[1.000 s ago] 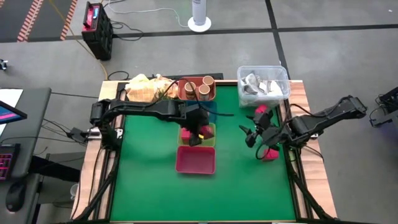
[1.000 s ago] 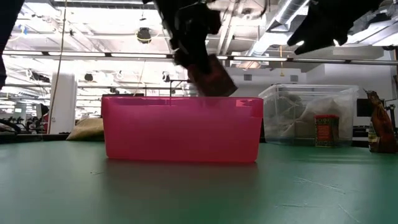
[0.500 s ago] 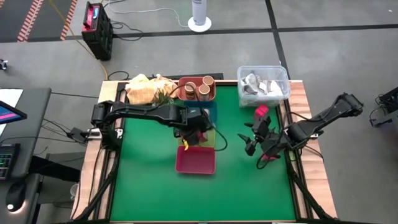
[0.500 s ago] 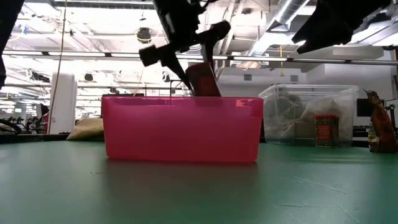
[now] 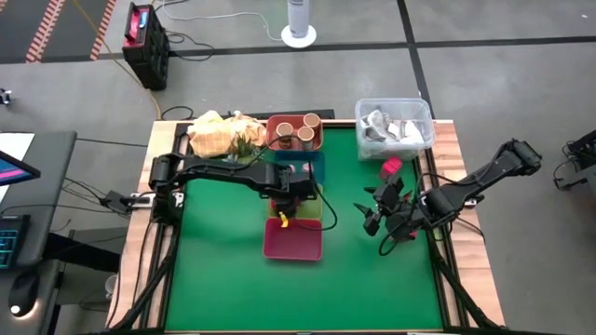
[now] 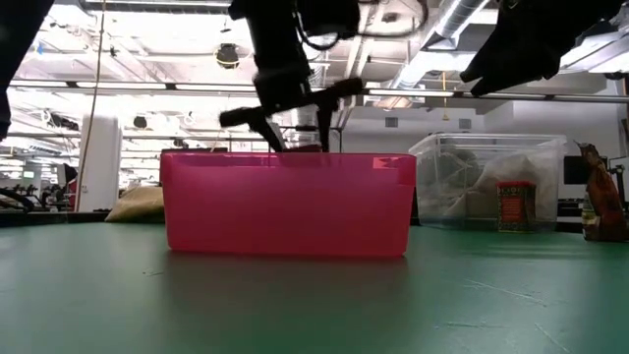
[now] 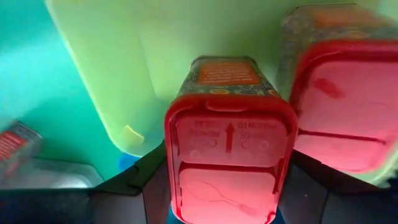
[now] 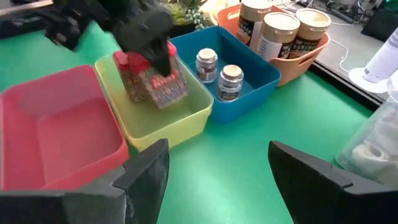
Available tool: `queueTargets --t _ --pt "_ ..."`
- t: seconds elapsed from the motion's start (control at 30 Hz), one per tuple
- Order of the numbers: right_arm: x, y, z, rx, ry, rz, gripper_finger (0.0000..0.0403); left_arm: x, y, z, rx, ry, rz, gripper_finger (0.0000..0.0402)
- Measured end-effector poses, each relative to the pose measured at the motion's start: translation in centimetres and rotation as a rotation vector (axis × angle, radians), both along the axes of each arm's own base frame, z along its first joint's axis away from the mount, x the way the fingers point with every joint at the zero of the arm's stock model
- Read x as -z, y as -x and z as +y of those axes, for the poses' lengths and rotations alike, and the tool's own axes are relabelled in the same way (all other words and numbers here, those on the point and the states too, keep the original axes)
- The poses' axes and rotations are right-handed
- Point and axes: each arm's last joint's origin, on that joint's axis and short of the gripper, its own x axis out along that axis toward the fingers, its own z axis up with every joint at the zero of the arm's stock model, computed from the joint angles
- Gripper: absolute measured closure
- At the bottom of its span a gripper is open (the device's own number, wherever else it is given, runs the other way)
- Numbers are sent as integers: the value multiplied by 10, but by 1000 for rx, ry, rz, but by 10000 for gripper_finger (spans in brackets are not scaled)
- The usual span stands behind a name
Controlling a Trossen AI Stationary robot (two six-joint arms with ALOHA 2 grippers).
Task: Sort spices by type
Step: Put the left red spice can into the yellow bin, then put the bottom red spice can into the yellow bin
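Two packets: one red-lidded spice packet [image 7: 229,155] stands directly between the left gripper's [image 5: 291,200] fingers, and a second packet [image 7: 339,106] stands touching or just beside it, on one flank of the pincer.
Tray: both sit in the lime-yellow tray [image 8: 186,124] under the pincer; the pink tray [image 5: 293,240] lies just beside it, nearer the table's front.
Left pincer: jaws spread, gripping the packet between them, as far as the wrist view shows.
Right pincer: the right gripper [image 5: 384,214] hovers with jaws wide apart and nothing in them, well apart from the left one, near a loose pink-red packet [image 5: 391,167].
Main risk: on lifting away, a finger could catch the red lid and tip the packet, since the jaws sit close along its sides.
Second risk: a sideways drift would knock the neighbouring packet over or against the tray wall.
Third risk: a tilted packet may lean out over the low rim towards the pink tray.
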Motion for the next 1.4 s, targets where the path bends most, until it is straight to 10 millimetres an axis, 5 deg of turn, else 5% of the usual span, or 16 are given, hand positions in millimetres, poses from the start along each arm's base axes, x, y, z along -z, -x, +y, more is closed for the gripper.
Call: queueTargets --t 0.53,0.77,1.07,1.4 --pt "1 0 0 4 -4 3 104 3 1 -2 -113 -33 -1 111" --pt "-1 11 2 -9 -15 19 104 -35 7 -10 -272 47 -169 105" --pt "-3 27 19 -122 -93 69 104 -63 22 -41 -578 500 -323 117" --pt "3 43 28 -218 -289 654 104 -55 31 -80 -682 648 -295 164"
